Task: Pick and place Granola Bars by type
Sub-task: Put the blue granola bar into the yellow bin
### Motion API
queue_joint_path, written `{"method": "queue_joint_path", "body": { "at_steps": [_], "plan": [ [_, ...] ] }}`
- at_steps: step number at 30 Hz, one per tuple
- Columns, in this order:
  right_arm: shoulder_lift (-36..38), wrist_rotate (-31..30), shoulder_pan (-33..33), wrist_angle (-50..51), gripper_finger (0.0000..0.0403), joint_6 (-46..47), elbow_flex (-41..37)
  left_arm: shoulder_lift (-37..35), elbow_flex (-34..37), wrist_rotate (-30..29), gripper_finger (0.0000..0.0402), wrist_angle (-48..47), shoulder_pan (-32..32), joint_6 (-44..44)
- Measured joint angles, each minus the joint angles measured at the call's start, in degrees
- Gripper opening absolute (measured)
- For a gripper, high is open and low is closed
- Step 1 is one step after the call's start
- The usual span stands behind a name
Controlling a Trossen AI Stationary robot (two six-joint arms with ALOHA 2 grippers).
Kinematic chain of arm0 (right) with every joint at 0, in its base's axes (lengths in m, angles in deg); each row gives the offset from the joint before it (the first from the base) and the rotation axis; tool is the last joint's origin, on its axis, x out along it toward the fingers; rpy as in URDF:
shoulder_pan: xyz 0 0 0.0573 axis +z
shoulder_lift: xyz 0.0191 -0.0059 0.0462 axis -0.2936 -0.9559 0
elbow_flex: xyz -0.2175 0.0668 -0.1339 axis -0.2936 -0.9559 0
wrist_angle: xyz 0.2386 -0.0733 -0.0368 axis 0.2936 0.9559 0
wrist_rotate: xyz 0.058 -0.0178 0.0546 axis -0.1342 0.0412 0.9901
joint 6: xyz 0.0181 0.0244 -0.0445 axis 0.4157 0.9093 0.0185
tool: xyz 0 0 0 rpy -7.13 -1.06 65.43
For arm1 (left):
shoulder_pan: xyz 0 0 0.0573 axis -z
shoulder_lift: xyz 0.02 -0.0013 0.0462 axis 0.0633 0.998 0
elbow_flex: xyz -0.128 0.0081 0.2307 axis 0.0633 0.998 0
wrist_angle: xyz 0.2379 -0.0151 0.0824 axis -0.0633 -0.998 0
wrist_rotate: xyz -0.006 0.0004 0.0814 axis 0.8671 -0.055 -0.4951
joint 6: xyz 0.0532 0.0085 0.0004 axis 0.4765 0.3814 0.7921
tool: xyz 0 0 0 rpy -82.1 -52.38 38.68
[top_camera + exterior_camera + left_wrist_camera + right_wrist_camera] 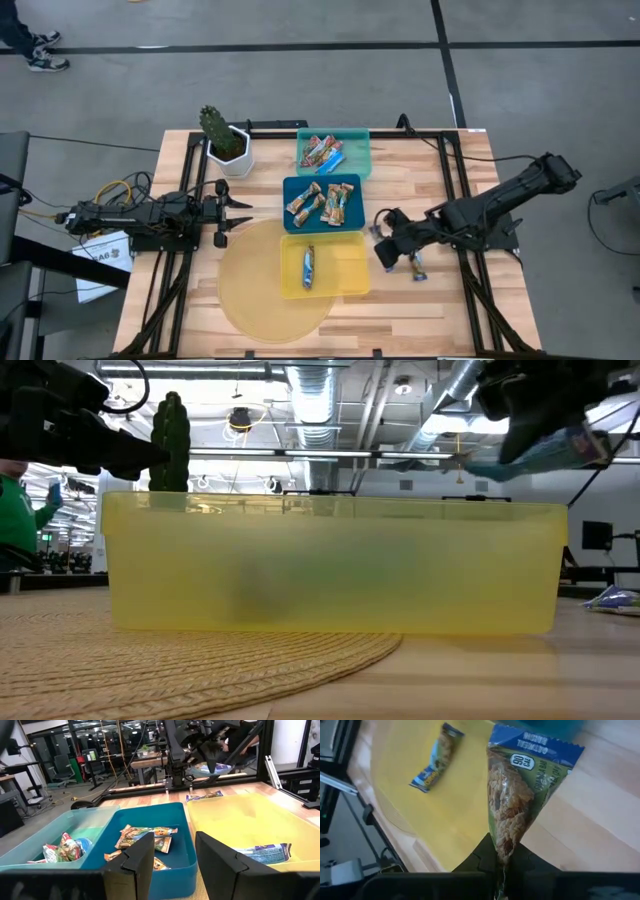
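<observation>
My right gripper (384, 248) is shut on a blue-white granola bar (520, 795), held in the air beside the right end of the yellow tray (350, 285). One blue-white bar (309, 266) lies in that tray. Another bar (418, 265) lies on the table under the right arm. Tan-brown bars (320, 203) lie in the blue tray (290, 185). Red-multicolour bars (322, 152) lie in the teal tray (360, 140). My left gripper (172, 865) is open and empty at the table's left, pointing toward the trays. My right gripper pinches the bar's wrapper at one end (504, 851) between its two fingers. The rest of the bar sticks out ahead of the fingers toward the yellow tray. The bar is lifted clear of the table, above the tray's rim in the low view (560, 450).
A cactus in a white pot (225, 140) stands at the far left of the table. A round woven mat (250, 300) lies under the yellow tray. The three trays stand in a row from far to near at the table's middle.
</observation>
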Motion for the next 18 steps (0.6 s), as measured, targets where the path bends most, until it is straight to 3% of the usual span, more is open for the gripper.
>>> {"method": "queue_joint_path", "body": {
  "at_steps": [11,18],
  "plan": [
    [-9.74,2.11,-2.66,-20.46,0.0006,-2.32,0.04,0.0,0.0,0.0,0.0137,0.0,0.01,0.24],
    [-14.62,3.35,-3.72,-22.03,0.0004,-4.03,5.8,0.0,0.0,0.0,0.0137,0.0,0.01,0.0]
  ]
}}
